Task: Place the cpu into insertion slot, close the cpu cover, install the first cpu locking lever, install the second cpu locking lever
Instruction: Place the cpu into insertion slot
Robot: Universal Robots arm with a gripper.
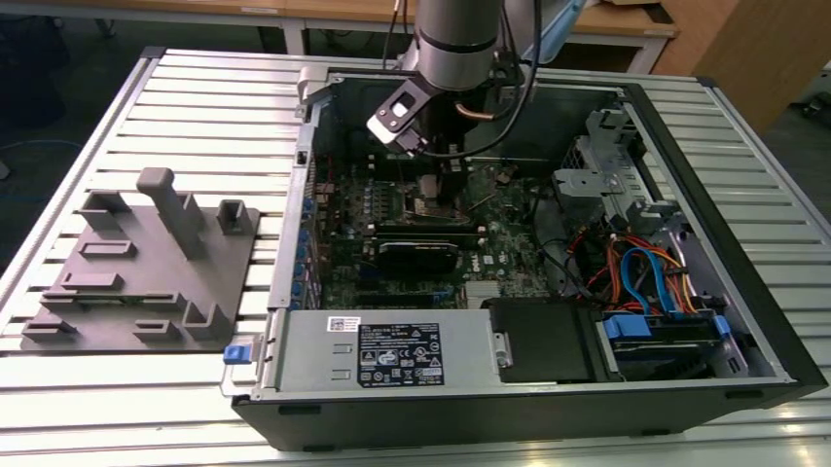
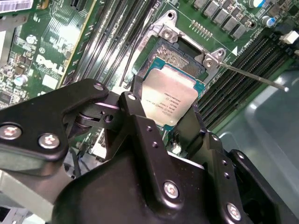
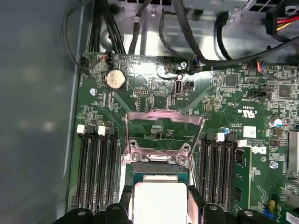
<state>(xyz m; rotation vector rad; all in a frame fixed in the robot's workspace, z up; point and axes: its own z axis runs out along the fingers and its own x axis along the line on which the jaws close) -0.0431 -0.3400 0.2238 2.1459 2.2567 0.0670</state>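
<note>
My gripper (image 2: 163,112) is shut on the cpu (image 2: 169,99), a small square chip with a silvery top, clamped at two opposite edges. It hangs close over the insertion slot (image 2: 176,55), whose dark centre shows just beyond the chip; whether they touch I cannot tell. In the first wrist view the cpu (image 3: 159,200) sits between the fingers of the gripper (image 3: 160,207), with the insertion slot (image 3: 159,169) next to it. The cpu cover (image 3: 163,122) is flipped open beyond the slot. A thin locking lever (image 2: 254,77) sticks out sideways. In the exterior view the gripper (image 1: 446,183) is low inside the computer case, over the green board.
Long black memory slots (image 3: 96,172) flank the socket on both sides. The grey power supply box (image 1: 389,355) fills the case's near side, and cables and a drive cage (image 1: 649,272) lie at the exterior view's right. A grey fixture block (image 1: 143,263) rests on the table at the left.
</note>
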